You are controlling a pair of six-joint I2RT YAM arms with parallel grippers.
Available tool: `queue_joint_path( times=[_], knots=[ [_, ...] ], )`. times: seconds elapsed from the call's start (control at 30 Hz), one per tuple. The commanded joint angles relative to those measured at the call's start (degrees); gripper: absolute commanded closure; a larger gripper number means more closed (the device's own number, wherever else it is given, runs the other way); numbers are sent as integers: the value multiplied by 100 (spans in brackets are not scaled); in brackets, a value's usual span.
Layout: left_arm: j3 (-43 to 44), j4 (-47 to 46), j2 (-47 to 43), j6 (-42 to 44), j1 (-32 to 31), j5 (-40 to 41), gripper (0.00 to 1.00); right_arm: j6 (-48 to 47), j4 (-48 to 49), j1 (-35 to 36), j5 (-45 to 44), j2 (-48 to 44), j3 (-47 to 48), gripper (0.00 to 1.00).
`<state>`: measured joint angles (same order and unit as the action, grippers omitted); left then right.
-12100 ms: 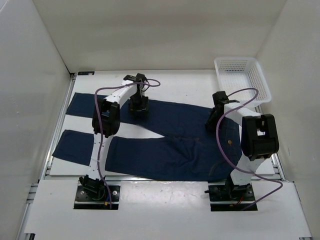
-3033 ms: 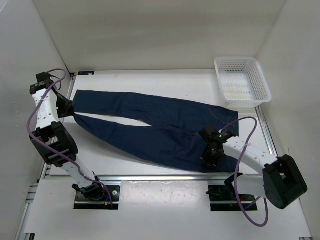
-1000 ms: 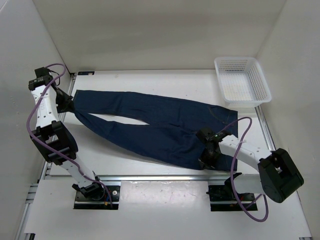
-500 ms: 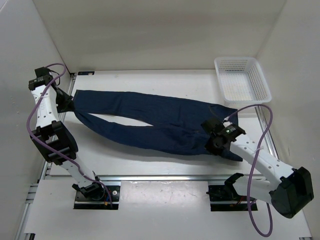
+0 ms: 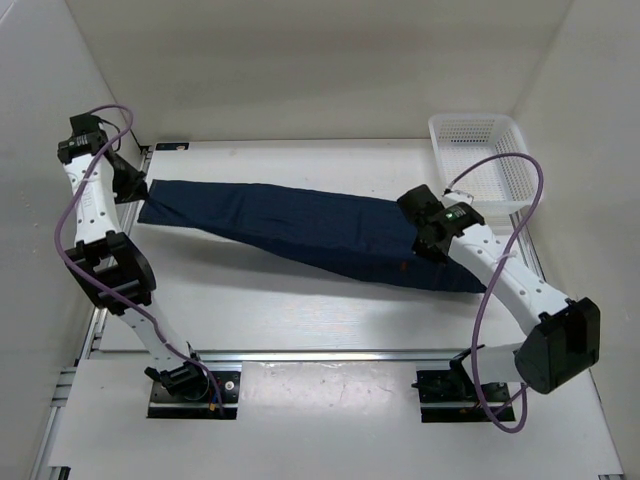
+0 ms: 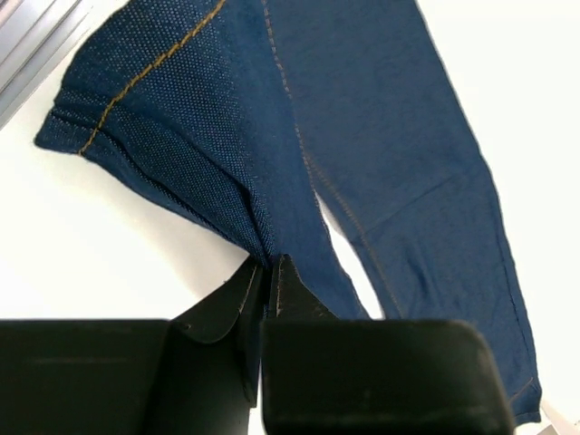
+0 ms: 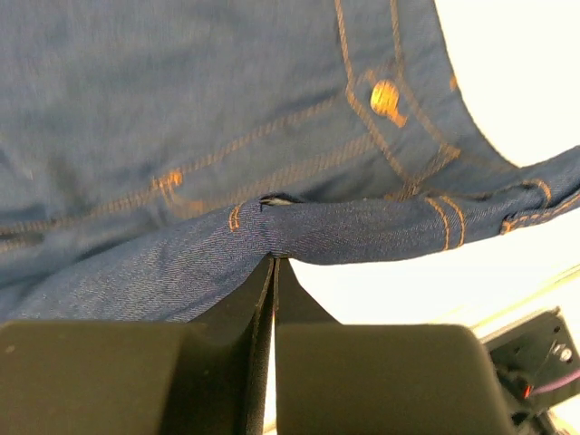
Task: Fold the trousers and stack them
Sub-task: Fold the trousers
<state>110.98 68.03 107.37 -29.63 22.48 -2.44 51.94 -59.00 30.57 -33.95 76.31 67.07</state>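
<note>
Trousers (image 5: 300,228): one long band across the table (image 5: 300,310).
Left gripper (image 5: 137,196): pinching one leg end at the left edge.
Right gripper (image 5: 428,240): clamped on a waist fold.
Room: white tabletop nearside.

The white counter (image 5: 300,310) is carrying the dark trousers (image 5: 300,222), stretching left to right, and a white basket (image 5: 525,165) sitting far right.
</note>
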Motion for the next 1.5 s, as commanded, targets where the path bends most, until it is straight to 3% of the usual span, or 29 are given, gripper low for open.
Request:
queue_joint_path(
  times=[0.0,0.27,0.57,0.73,0.8,0.83,0.87,0.9,0.97,1.07,1.2,1.23,1.3,1.37,1.4,1.47],
  knots=[
    [651,0,231,1,-112,77,89,-640,213,-323,-507,76,499,100],
    [1811,297,1303,54,-112,129,89,-1423,793,-850,-287,919,1254,100],
    [2357,299,2068,54,-164,191,89,-1766,1154,-1167,-41,2123,1986,100],
    [3165,246,2630,54,-165,16,89,-1828,1268,-1351,20,2493,2380,100],
    [3577,246,2973,54,-165,-176,76,-1881,1268,-1422,204,2686,2634,100],
    [3719,246,3191,54,-165,-283,64,-1881,1268,-1509,283,2739,2732,90],
    [3834,307,3246,54,-165,-379,35,-1881,1268,-1562,371,2740,2794,81],
    [3783,307,3246,54,-165,-441,22,-1933,1321,-1563,450,2740,2794,68],
    [3511,194,2976,115,-165,-442,2,-1994,1399,-1563,670,2661,2716,30],
    [3053,61,2676,185,-165,-319,0,-1995,1400,-1563,723,2424,2478,19],
    [3000,114,2412,361,-165,-56,0,-1942,1400,-1563,776,2116,2075,22],
    [2930,114,2411,361,-165,-3,3,-1881,1400,-1563,776,1968,1986,23],
    [2737,114,2245,423,-165,-2,32,-1881,1400,-1563,829,1739,1689,29],
    [2422,44,2166,475,-165,-2,80,-1881,1400,-1563,829,1589,1486,39],
    [2307,44,2165,475,-165,-2,90,-1881,1400,-1563,829,1440,1389,49],
    [1939,-9,2112,537,-218,-2,90,-1881,1400,-1563,829,1282,1073,58]
  ],
)
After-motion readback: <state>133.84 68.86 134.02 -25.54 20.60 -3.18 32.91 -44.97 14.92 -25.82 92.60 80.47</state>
